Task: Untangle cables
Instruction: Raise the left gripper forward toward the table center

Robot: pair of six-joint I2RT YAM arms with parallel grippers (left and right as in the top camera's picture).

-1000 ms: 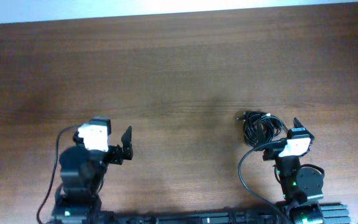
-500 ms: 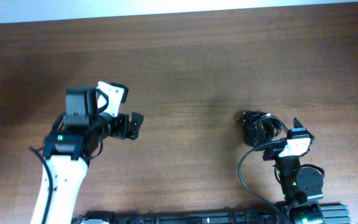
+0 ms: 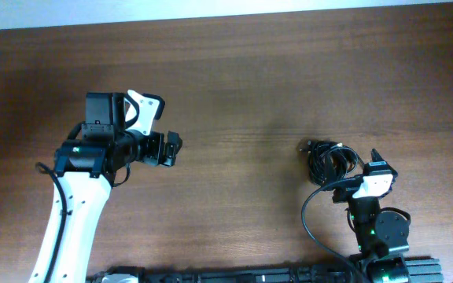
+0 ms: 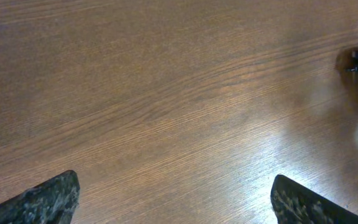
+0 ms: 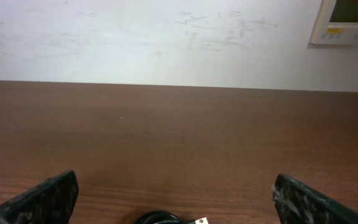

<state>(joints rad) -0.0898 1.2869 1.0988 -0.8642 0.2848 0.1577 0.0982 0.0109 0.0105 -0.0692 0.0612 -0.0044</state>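
The left tool (image 3: 166,149), spread wide, has swung out from its rest over the counter (image 3: 242,94) and faces bare table, the cables (image 3: 327,163) clumped well to its right and just ahead of the unmoved right tool (image 3: 356,174), also spread, so the reach has begun but nothing is gripped.

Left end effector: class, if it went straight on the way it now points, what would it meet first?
Most likely bare table: the left wrist view shows only wood ahead of the left end effector. The cables lie off to one side of that line. Its tilt is unclear.
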